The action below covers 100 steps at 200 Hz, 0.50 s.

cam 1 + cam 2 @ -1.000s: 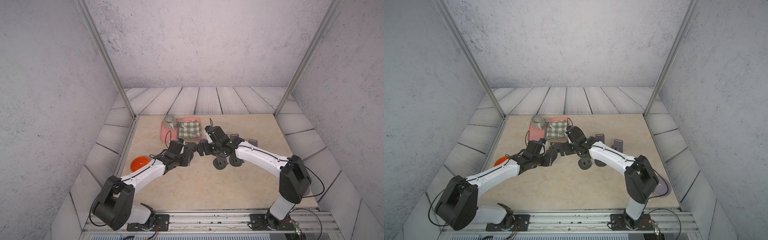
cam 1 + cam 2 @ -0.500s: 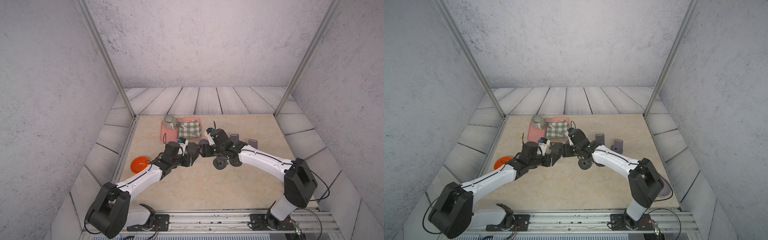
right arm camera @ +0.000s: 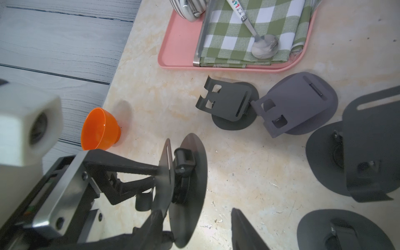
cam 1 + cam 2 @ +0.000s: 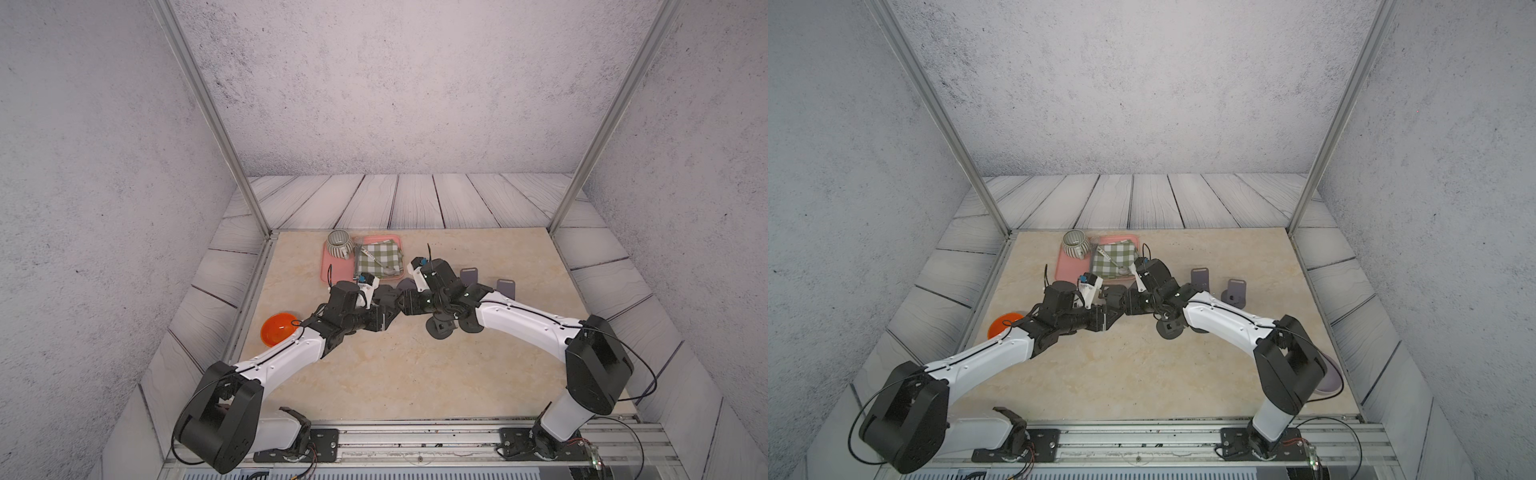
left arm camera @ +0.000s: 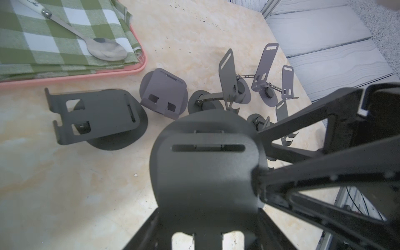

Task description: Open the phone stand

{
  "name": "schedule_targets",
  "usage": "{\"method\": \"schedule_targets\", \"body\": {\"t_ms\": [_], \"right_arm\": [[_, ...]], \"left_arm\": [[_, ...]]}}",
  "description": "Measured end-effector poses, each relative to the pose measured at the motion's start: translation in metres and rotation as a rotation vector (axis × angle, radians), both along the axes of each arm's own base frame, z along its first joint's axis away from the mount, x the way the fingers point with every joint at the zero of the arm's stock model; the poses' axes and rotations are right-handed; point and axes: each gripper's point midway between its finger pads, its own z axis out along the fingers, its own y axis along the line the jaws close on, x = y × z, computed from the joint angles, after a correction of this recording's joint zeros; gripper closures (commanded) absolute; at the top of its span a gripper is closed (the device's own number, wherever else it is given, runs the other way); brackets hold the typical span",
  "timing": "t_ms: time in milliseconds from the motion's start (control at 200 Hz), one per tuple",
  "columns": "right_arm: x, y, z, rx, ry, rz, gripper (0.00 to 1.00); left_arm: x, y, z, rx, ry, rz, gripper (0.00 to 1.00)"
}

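The phone stand point(image 5: 205, 173) is dark metal, folded, with its slotted plate facing the left wrist camera. It hangs above the table in my left gripper point(image 5: 207, 216), which is shut on the plate's two side edges. In the right wrist view the phone stand point(image 3: 184, 184) shows edge-on, the plate and the round base close together. My right gripper point(image 3: 197, 213) straddles it with the jaws open. One finger point(image 3: 155, 227) lies against the plate side. The other finger point(image 3: 244, 229) stands off the base with table showing between. In both top views the two grippers point(image 4: 395, 305) point(image 4: 1121, 309) meet at mid-table.
Two folded stands point(image 5: 97, 114) point(image 5: 162, 93) lie beside a pink tray point(image 4: 332, 266) holding a checked cloth, a spoon and a striped mug point(image 4: 338, 243). Several opened stands point(image 4: 469, 274) point(image 4: 506, 286) stand behind my right arm, and more lie under it point(image 4: 440, 328). An orange bowl point(image 4: 277, 328) sits at the table's left edge.
The two grippers have come together at mid-table. My right gripper's jaws have narrowed around the stand that my left gripper keeps holding.
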Motion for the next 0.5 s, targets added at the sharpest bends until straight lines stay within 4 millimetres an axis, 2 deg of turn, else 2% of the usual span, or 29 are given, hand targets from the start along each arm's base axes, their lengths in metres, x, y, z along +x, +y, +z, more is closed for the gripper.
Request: {"method": "schedule_targets", "body": {"t_ms": [180, 315, 500], "right_arm": [[0.0007, 0.0058, 0.0029, 0.042, -0.002, 0.006, 0.6], [0.0016, 0.0071, 0.0048, 0.05, -0.01, 0.008, 0.46], [0.0011, 0.0034, 0.0046, 0.036, -0.016, 0.002, 0.43]], "left_arm": [[-0.0003, 0.0017, 0.0026, -0.006, 0.0, 0.008, 0.63], [-0.0012, 0.0044, 0.0068, -0.01, -0.011, 0.015, 0.63], [-0.0019, 0.0035, 0.0099, -0.013, -0.023, 0.007, 0.62]]}}
